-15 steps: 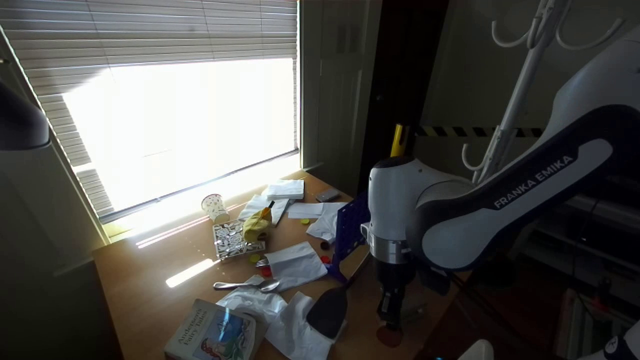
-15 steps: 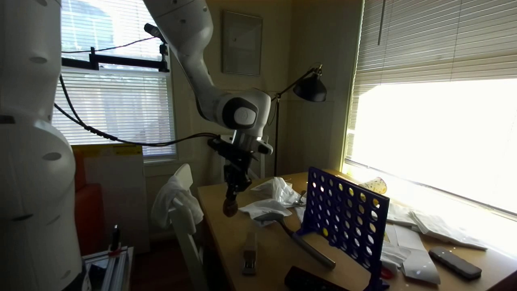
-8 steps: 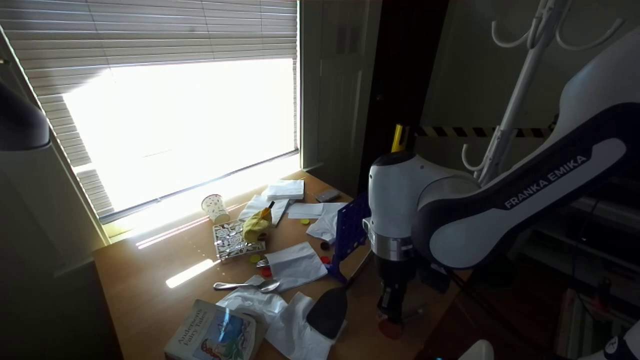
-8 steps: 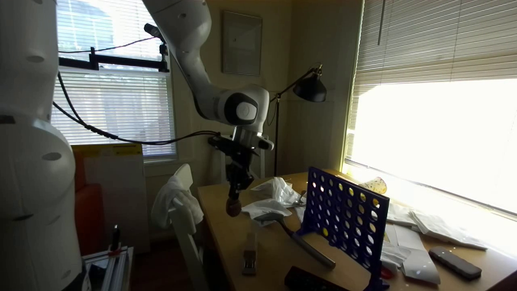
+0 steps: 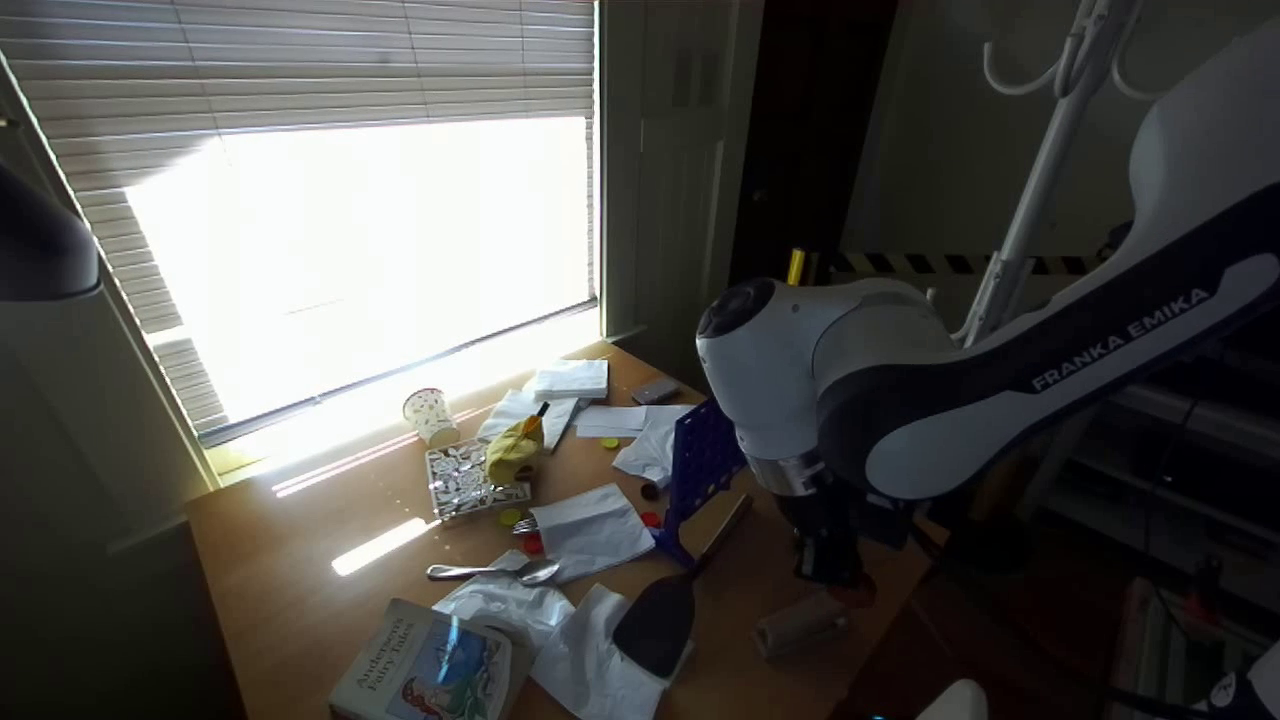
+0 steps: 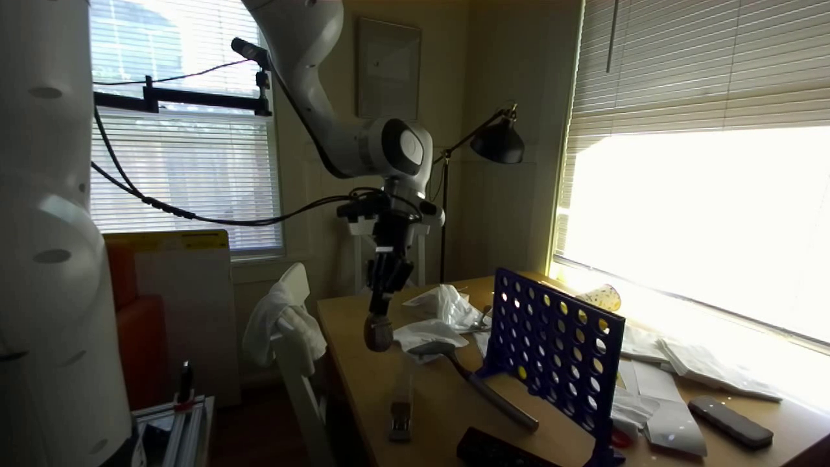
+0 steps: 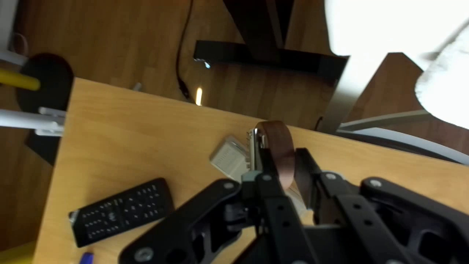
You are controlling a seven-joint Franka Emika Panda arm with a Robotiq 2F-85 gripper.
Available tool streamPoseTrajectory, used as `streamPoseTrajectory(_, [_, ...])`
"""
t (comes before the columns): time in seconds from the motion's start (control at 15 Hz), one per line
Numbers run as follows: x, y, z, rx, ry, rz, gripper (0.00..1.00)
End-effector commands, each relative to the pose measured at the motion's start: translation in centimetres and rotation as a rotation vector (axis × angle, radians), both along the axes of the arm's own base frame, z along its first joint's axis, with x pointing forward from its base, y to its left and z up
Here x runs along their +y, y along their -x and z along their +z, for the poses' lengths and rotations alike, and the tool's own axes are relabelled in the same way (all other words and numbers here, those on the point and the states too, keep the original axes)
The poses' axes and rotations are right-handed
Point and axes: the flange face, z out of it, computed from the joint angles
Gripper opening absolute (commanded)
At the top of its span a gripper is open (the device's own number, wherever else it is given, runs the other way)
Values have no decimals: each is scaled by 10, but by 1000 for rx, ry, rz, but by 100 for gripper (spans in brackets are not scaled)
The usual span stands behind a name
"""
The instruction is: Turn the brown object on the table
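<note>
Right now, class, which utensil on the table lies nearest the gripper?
The spatula, with the broad dark head; the silvery spoon and fork lie farther from the gripper.

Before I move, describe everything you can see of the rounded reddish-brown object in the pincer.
The rounded reddish-brown object looks like wood, narrow in the wrist view. The black two-fingered pincer clasps it from both sides, its curved end jutting free. It appears raised above the light-brown wooden tabletop. A metallic strip runs alongside; whether it belongs is unclear.
</note>
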Motion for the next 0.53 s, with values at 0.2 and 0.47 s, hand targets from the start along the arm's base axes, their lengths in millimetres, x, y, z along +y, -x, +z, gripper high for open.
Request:
streamPoseTrajectory(0.2, [-39, -7, 4, -17, 353, -50, 5])
streamPoseTrajectory(0.47, [-66, -35, -9, -129, 506, 51, 5])
